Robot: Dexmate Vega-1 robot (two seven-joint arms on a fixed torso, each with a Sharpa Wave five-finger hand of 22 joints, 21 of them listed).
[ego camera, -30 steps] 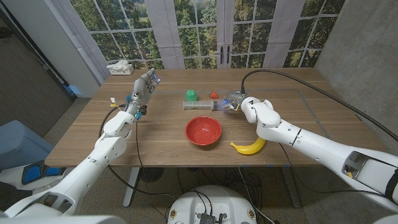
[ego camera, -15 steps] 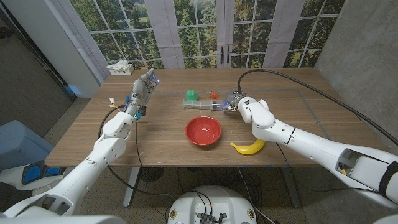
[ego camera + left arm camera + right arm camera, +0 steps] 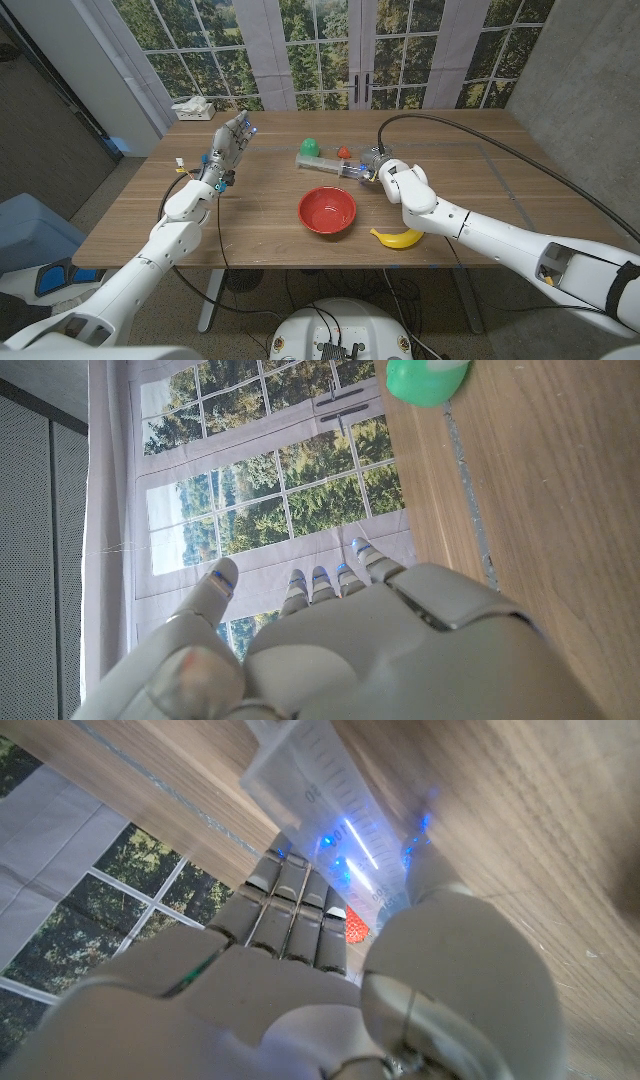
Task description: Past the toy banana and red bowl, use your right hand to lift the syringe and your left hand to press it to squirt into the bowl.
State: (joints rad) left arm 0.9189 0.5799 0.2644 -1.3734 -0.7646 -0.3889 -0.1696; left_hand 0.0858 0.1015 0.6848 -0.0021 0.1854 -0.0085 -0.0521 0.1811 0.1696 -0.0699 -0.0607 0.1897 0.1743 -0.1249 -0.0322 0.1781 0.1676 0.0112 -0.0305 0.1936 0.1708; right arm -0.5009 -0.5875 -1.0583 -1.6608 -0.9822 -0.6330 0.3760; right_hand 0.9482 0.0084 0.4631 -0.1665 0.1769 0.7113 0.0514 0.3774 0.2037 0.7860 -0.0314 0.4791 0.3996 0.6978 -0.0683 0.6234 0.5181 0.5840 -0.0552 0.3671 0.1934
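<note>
The syringe [image 3: 327, 165], a clear barrel with printed marks [image 3: 320, 795], lies slanted beyond the red bowl [image 3: 327, 210]. My right hand [image 3: 378, 168] grips the barrel's right end, fingers and thumb wrapped round it [image 3: 330, 910]. The yellow toy banana [image 3: 400, 237] lies near the front edge, right of the bowl. My left hand [image 3: 228, 142] hangs above the table's left part, fingers apart and holding nothing [image 3: 330, 640]. A green toy [image 3: 425, 380] sits some way off from it.
A small red toy [image 3: 344, 153] sits just behind the syringe, close to my right hand. A white object [image 3: 193, 107] lies at the table's back left corner, and a small piece [image 3: 181, 161] near the left edge. A black cable [image 3: 470, 130] arcs over the right side.
My right hand has slid left along the table and closed on the syringe. The barrel now slants, its left end shifted slightly back. The left hand has not moved.
</note>
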